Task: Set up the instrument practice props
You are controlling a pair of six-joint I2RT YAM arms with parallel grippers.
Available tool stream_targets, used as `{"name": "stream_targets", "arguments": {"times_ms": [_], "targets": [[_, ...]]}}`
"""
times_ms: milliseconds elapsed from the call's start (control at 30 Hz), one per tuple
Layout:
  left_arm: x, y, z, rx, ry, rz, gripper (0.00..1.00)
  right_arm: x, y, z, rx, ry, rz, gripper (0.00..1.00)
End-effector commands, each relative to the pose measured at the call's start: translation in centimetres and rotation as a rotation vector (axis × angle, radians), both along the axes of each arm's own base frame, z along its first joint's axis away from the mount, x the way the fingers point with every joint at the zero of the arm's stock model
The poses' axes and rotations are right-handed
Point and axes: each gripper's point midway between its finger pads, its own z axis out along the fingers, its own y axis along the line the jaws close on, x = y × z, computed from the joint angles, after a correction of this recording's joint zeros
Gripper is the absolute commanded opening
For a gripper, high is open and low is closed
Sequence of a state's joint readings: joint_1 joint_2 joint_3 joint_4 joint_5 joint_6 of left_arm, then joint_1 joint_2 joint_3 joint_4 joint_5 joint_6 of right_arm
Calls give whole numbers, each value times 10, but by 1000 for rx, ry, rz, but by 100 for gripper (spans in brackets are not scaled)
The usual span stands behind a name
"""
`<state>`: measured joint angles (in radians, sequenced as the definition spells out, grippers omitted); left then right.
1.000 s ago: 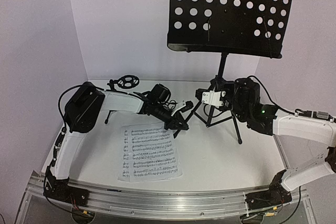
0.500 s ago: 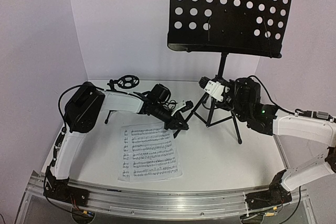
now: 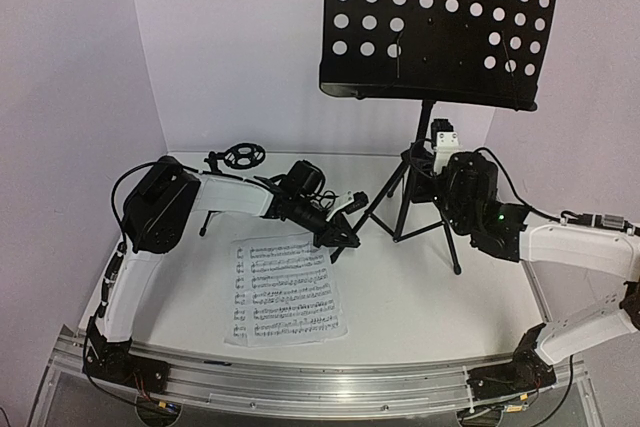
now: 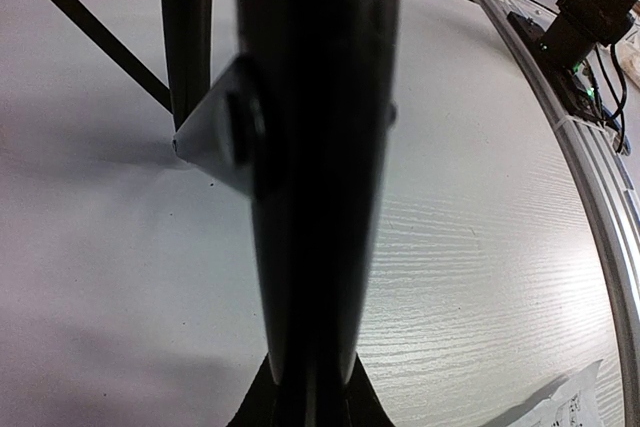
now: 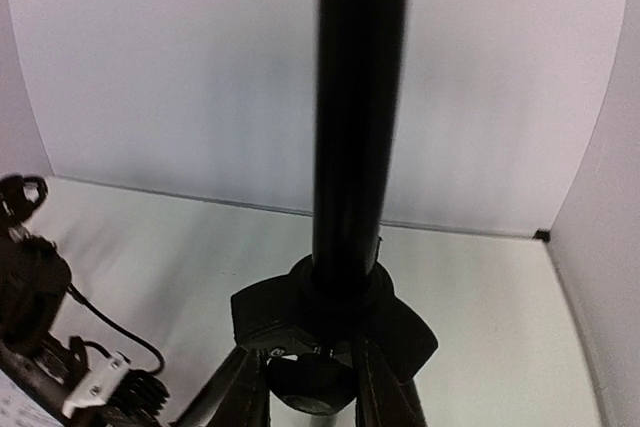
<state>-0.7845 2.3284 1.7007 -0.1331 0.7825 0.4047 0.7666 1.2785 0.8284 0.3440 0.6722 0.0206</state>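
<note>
- Left hand (image 3: 340, 235): nearly shut, gripping a leg of the music stand (image 3: 440, 57).
- Right hand (image 3: 443, 139): at the music stand's pole, just under its tray; cannot tell how far open.
- Sheet (image 3: 285, 292): flat on bench (image 3: 420, 297), just near-side of left hand.

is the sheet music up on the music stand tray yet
No, the sheet music lies flat on the table, and the music stand tray shows no page.

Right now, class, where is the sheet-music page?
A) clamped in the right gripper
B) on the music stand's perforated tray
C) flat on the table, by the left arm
C: the sheet-music page lies flat on the white table, and the music stand's perforated tray shows no paper on it.
</note>
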Motion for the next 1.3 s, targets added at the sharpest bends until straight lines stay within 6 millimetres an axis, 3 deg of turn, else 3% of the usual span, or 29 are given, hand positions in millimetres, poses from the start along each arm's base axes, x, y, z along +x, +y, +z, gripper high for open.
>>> {"name": "stream_targets", "arguments": {"times_ms": [0, 300, 567, 800, 933, 1067, 1167, 1267], "targets": [[15, 8, -12, 18, 17, 62, 0, -9, -31, -49, 371, 185, -203, 0], [16, 8, -10, 11, 15, 62, 0, -23, -30, -87, 992, 341, -334, 0], [18, 8, -9, 10, 5, 60, 0, -15, -14, -79, 1267, 383, -345, 0], [18, 9, -7, 11, -4, 56, 0, -25, -9, -119, 1703, 530, -503, 0], [17, 10, -9, 17, -8, 52, 0, -28, 0, -122, 1800, 603, -516, 0], [17, 9, -8, 16, -7, 52, 0, -28, -3, -111, 1764, 573, -477, 0], [17, 10, -8, 17, -5, 54, 0, -32, -10, -98, 1697, 533, -431, 15], [17, 10, -9, 18, -3, 50, 0, -41, -22, -74, 1554, 494, -388, 36]]}}
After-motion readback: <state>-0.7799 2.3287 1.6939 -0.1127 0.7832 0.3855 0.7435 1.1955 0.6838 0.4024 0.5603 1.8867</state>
